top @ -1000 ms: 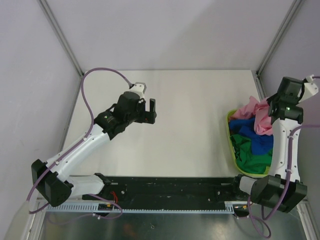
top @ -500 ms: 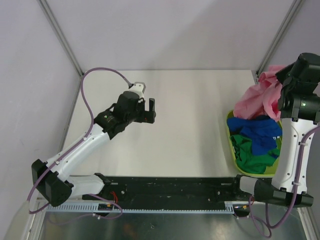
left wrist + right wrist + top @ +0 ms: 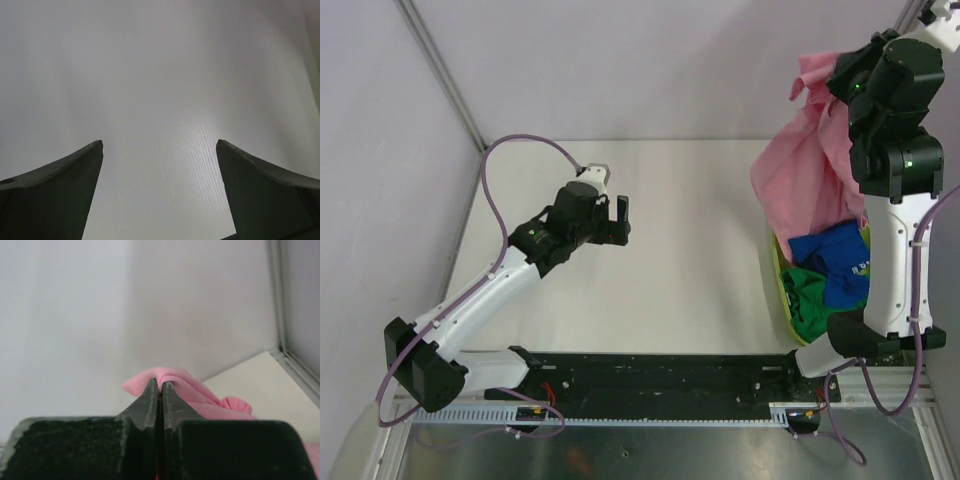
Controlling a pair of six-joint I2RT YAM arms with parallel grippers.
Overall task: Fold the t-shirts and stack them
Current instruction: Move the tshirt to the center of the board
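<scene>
**Top view.** The pink t-shirt (image 3: 805, 175), a plain light-pink soft fabric, hung bunched and creased from the right gripper (image 3: 832, 80). That gripper was raised high above the far right corner of the table (image 3: 700, 220). Sleeves and collar could not be told apart in the folds. The shirt's long axis ran from the pinched end at the gripper down toward the lime-green tub (image 3: 777, 270). In this view that line slanted from upper right to lower left, the cloth narrow at the top and widening into a loose drape below. Its lower edge overlapped the tub's far end in the picture; whether it touched the contents could not be told. In the tub lay 2 more crumpled shirts. The royal blue t-shirt (image 3: 835, 262), with a small pale print, lay toward the far side. The dark green t-shirt (image 3: 812, 298) lay nearer the arm bases, with the blue partly over it.

**Right wrist view.** The right gripper's jaws were pressed together on a fold of pink cloth pinched between the tips, with fabric bulging out beyond them.

**Left wrist view.** The left gripper (image 3: 160, 145) stood fully open and held nothing, its 2 fingers wide apart above bare white table. In the top view it hovered over the table's left-centre, well apart from all 3 shirts.
</scene>
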